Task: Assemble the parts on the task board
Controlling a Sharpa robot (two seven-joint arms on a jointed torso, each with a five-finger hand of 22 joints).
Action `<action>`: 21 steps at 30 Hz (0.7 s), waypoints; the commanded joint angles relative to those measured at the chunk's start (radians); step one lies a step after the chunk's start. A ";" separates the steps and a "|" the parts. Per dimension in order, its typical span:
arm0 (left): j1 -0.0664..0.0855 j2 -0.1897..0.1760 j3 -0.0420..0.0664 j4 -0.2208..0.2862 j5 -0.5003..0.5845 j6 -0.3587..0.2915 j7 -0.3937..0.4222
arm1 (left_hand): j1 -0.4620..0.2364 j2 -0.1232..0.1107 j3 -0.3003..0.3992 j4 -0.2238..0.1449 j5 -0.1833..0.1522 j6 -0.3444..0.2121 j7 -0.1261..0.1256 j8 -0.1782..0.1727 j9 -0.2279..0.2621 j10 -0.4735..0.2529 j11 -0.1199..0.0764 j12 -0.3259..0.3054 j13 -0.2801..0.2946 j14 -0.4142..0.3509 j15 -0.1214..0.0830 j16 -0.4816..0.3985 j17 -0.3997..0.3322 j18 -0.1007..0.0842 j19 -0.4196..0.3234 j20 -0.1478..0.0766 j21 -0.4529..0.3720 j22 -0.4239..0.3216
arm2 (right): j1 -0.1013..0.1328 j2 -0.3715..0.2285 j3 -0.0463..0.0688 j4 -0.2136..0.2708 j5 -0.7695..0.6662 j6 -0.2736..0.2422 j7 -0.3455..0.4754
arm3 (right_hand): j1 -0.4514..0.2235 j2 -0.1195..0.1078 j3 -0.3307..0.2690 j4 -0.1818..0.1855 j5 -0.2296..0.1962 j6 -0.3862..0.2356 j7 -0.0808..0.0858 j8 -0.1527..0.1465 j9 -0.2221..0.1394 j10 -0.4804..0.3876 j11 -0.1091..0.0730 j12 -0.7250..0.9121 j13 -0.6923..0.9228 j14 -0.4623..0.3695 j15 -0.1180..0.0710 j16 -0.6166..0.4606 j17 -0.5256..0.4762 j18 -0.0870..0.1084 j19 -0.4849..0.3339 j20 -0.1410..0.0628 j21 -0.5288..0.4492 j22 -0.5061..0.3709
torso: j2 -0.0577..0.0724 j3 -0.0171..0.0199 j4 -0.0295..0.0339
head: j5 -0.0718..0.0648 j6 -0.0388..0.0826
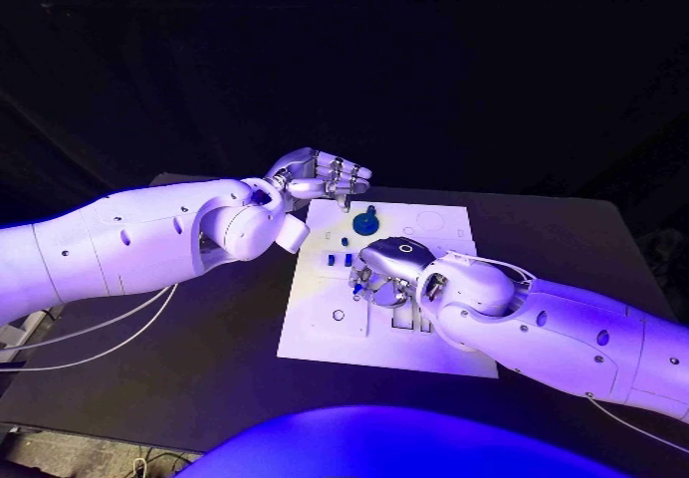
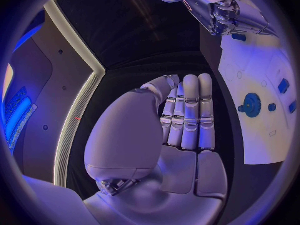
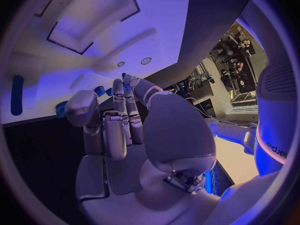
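You're looking down at a black table (image 1: 187,349) w/ the white task board (image 1: 324,334) lying flat in the middle, long side running near to far.

Left arm comes in from the left, reaching to the board's far-left corner. Its left hand (image 1: 319,177) hangs over the board, just inside its far edge. In the left wrist view the fingers (image 2: 190,112) stand straight and pressed side by side, thumb folded across in front of the palm; nothing sits in the hand, so it holds nothing, fingers narrow.

Right arm comes in from the near right and crosses the board's right half. Its right hand (image 1: 395,264) sits low over the board's middle, fingers pointing down toward the surface. In the right wrist view the fingers (image 3: 122,115) are together and reach toward small blue parts; they pinch one at the tips.

Parts, big to small: a blue gear (image 1: 367,223) w/ a knob just beyond it lies on the board's far middle, just right of the left hand and apart from it. Small blue parts (image 1: 339,259) stand in a short row on the board's left-centre, just left of the right hand. Another small blue part (image 1: 359,288) is held between the right hand's fingertips.
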 commanded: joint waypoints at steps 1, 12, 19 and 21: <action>0.001 0.002 0.001 0.004 0.007 0.017 0.006 | -0.001 0.007 -0.004 -0.004 0.001 -0.005 0.002 -0.001 -0.002 -0.005 0.001 0.005 0.001 -0.007 0.002 -0.007 -0.001 0.006 -0.006 -0.001 -0.004 -0.001 | -0.003 0.004 -0.001 -0.008 -0.025 0.019 -0.010 | 0.000 0.007 -0.001 0.007 0.006 0.007 -0.001 0.006 0.002 -0.002 -0.003 -0.005 0.001 0.082 -0.003 0.005 0.158 -0.017 -0.002 -0.002 0.001 0.000 | 0.000 0.0007 0.0008 | 0.001 0.000; 0.001 0.001 0.001 0.006 0.007 0.017 0.007 | -0.002 0.007 -0.005 -0.004 0.001 -0.005 0.002 -0.001 -0.002 -0.005 0.001 0.005 0.001 -0.007 0.002 -0.007 -0.001 0.006 -0.007 -0.001 -0.004 -0.001 | -0.009 0.010 -0.002 -0.021 -0.029 0.041 -0.013 | -0.001 0.007 -0.001 0.008 0.007 0.007 -0.001 0.006 0.002 -0.002 -0.003 -0.005 0.001 0.082 -0.003 0.005 0.158 -0.017 -0.002 -0.001 0.002 0.001 | 0.000 0.0002 -0.0002 | 0.005 0.000; 0.001 0.001 0.001 0.005 0.007 0.018 0.007 | -0.002 0.007 -0.005 -0.004 0.001 -0.005 0.002 -0.001 -0.002 -0.005 0.001 0.005 0.001 -0.007 0.002 -0.007 -0.001 0.006 -0.007 -0.001 -0.004 -0.001 | -0.010 0.012 -0.003 -0.019 -0.029 0.047 -0.012 | -0.001 0.007 -0.001 0.008 0.007 0.007 -0.001 0.006 0.002 -0.001 -0.003 -0.005 0.001 0.082 -0.003 0.005 0.157 -0.018 -0.001 -0.001 0.004 0.004 | -0.001 0.0005 -0.0004 | 0.008 0.000; 0.001 0.001 0.001 0.005 0.007 0.018 0.007 | -0.002 0.007 -0.005 -0.004 0.001 -0.005 0.002 -0.001 -0.002 -0.005 0.001 0.005 0.001 -0.007 0.002 -0.007 -0.001 0.006 -0.007 -0.001 -0.004 -0.001 | -0.011 0.013 -0.004 -0.019 -0.029 0.048 -0.013 | -0.001 0.007 -0.001 0.008 0.007 0.007 -0.001 0.006 0.002 -0.001 -0.003 -0.005 0.001 0.082 -0.003 0.005 0.157 -0.018 -0.001 -0.001 0.004 0.004 | 0.000 0.0008 0.0002 | 0.009 0.000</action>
